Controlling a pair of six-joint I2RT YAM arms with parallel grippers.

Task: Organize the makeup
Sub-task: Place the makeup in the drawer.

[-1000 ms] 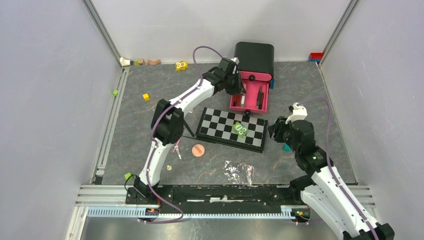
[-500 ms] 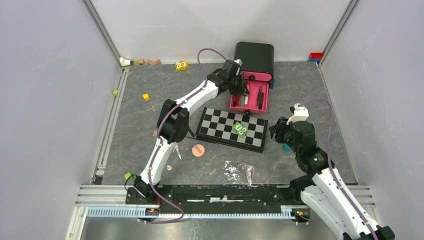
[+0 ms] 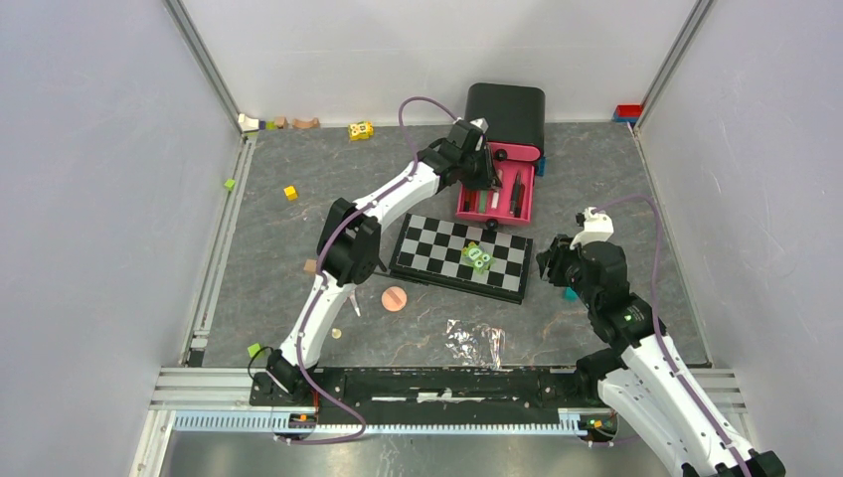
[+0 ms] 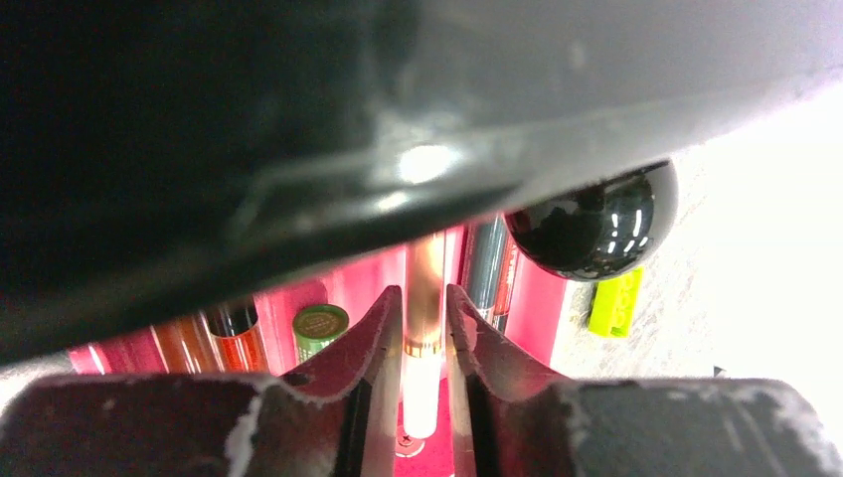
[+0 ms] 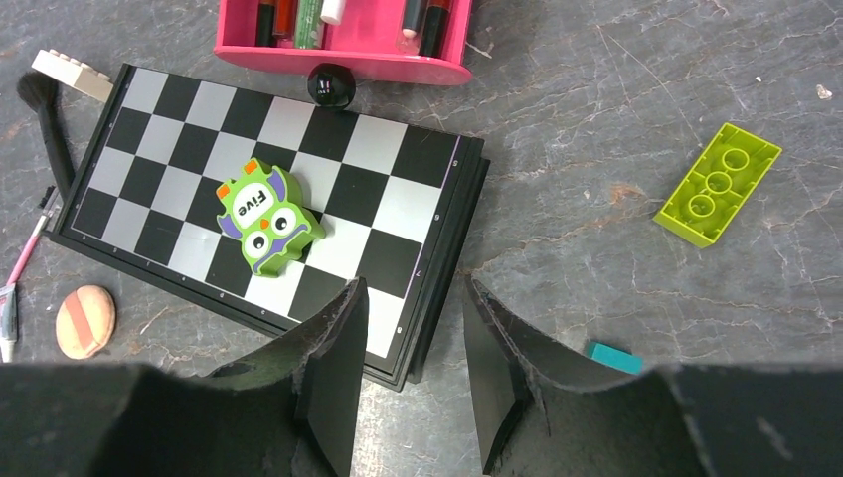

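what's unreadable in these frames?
Left wrist: whether the left gripper clamps the slim stick; contact unclear.
Left wrist: rear of the pink drawer, behind a dark blurred overhang.
Top: drawer's left side, under the left arm.
Right wrist: pale tube, cut by left edge.

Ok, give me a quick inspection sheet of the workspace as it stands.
Surface: dark stone-look table, no spills seen.
Job's things: pink tray partly filled; puff, pink pencil and brush lie on the table outside it.
Clutter: owl block on chequered board; lime brick; wrapper.
End effectors: left end effector opening around slim tube over tray; right end effector open, empty.
Cables: purple cable arcs above the table, unsnagged.
Surroundings: grey walls, metal rails, small blocks and toys along the back edge.
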